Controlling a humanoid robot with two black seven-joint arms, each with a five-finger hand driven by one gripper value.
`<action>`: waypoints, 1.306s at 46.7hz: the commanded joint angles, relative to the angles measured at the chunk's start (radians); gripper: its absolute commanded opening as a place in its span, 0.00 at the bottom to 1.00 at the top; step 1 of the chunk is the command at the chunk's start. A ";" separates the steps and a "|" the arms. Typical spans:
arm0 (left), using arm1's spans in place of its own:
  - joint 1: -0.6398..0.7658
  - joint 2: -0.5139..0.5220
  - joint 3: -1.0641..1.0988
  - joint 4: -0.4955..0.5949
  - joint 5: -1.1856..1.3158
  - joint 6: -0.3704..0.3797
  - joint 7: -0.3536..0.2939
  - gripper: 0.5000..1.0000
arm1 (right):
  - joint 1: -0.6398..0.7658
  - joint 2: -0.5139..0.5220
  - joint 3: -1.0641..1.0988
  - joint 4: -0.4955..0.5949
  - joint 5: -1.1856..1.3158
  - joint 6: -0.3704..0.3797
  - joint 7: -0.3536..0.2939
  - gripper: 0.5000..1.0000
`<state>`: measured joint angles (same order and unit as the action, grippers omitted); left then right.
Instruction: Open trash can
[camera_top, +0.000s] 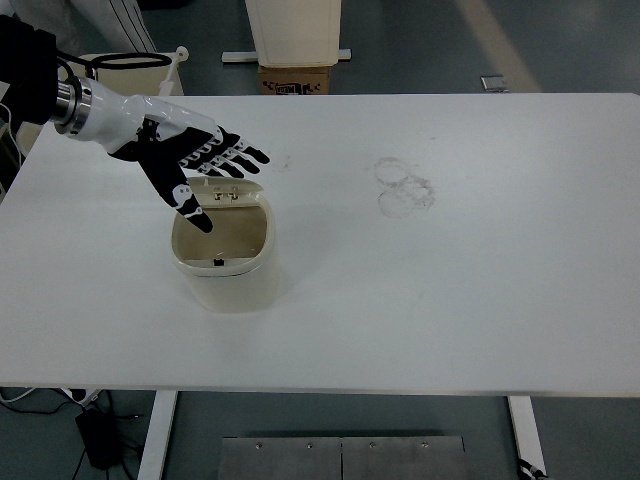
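A small cream trash can (226, 262) stands on the white table (450, 280), left of centre. Its lid is swung up at the far rim, and the inside shows as a bare hollow. My left hand (205, 165), white with black fingers, hovers over the can's far left rim with the fingers spread and holding nothing. Its thumb points down over the can's opening. The left arm comes in from the upper left corner. No right arm is seen.
Faint ring marks (405, 185) stain the tabletop right of centre. Behind the table's far edge stand a cardboard box (296, 78) and a white pedestal (297, 30). A cable loop (125, 62) lies at the far left.
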<state>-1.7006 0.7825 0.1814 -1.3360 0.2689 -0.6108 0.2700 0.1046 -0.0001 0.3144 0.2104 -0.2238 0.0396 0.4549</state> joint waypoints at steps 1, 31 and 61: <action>-0.027 -0.019 -0.011 0.040 -0.034 0.000 0.000 1.00 | 0.000 0.000 0.000 0.000 0.000 0.000 0.001 0.98; -0.054 -0.022 -0.131 0.354 -0.197 0.000 -0.005 1.00 | -0.014 0.000 0.002 0.000 0.006 -0.001 0.008 0.98; 0.127 -0.046 -0.232 0.592 -0.606 0.000 -0.055 1.00 | -0.016 0.000 0.002 -0.002 0.004 -0.009 0.008 0.98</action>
<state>-1.6126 0.7334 -0.0248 -0.7510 -0.3181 -0.6108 0.2397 0.0889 0.0000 0.3160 0.2081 -0.2179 0.0304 0.4630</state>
